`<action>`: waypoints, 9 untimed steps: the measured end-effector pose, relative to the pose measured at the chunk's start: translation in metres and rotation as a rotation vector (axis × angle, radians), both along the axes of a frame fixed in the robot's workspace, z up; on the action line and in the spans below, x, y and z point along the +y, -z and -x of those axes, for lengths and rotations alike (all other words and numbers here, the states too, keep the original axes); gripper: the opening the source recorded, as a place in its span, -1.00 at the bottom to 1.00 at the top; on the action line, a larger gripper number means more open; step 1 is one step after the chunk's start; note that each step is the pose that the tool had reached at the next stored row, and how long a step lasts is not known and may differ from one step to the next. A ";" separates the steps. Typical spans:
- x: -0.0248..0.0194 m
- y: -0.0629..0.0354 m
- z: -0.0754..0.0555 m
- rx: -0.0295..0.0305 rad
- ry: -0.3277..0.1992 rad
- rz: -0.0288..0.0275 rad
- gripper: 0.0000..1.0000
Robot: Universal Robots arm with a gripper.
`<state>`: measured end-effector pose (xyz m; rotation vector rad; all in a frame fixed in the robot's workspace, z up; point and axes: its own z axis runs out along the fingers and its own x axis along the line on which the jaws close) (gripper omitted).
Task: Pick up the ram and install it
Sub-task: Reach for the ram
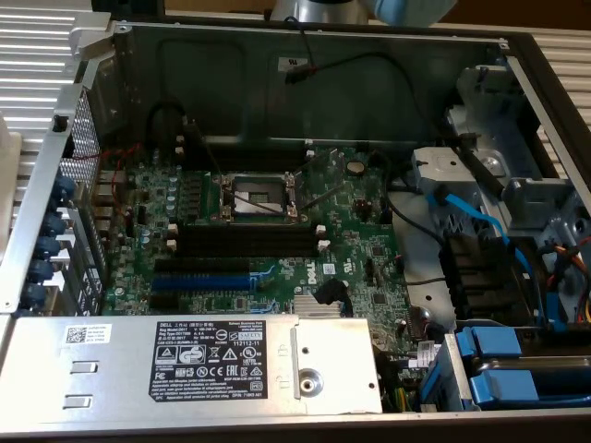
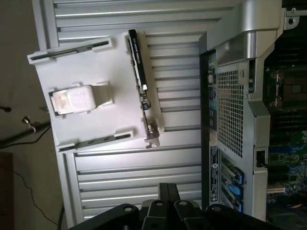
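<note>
**Status: ram not yet picked up, slots unfilled**

1. Location of the part. In the wrist view I see the ram (image 2: 140, 72) standing on edge in a white holder (image 2: 86, 62), in one of the narrow slots at the holder's upper and lower edges. The holder lies on the slatted worktop (image 2: 134, 167), just beside the case and outside it.

2. State of the hand. The hand (image 2: 166, 189) is well apart from the ram and touches nothing. It carries no part. It is shut.

3. State of the target. In the exterior view, the black slots (image 1: 247, 242) lie at 6 o'clock from the CPU socket (image 1: 260, 194) on the motherboard (image 1: 351, 249). They appear unoccupied, as far as I can judge. The blue slot (image 1: 205, 274) lies at 7 o'clock from them and is not the target.

4. Progress. I judge the task to be at its first stage. The pick-up is not done and the ram is not gripped. The carry into the case and the seating in a black slot both remain. No completed step is visible.
</note>
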<state>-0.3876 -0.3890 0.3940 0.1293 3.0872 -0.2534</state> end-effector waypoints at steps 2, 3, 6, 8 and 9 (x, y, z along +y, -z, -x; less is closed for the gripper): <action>0.0001 0.0000 0.009 0.0000 0.000 0.0000 -0.79; 0.0002 0.0000 0.013 -0.0001 0.000 0.0000 -0.79; 0.0003 0.0000 0.027 0.0000 0.000 0.0000 -0.79; 0.0003 0.0000 0.036 0.0000 0.000 0.0000 -0.79; 0.0004 0.0001 0.041 -0.0001 0.000 -0.0005 -0.79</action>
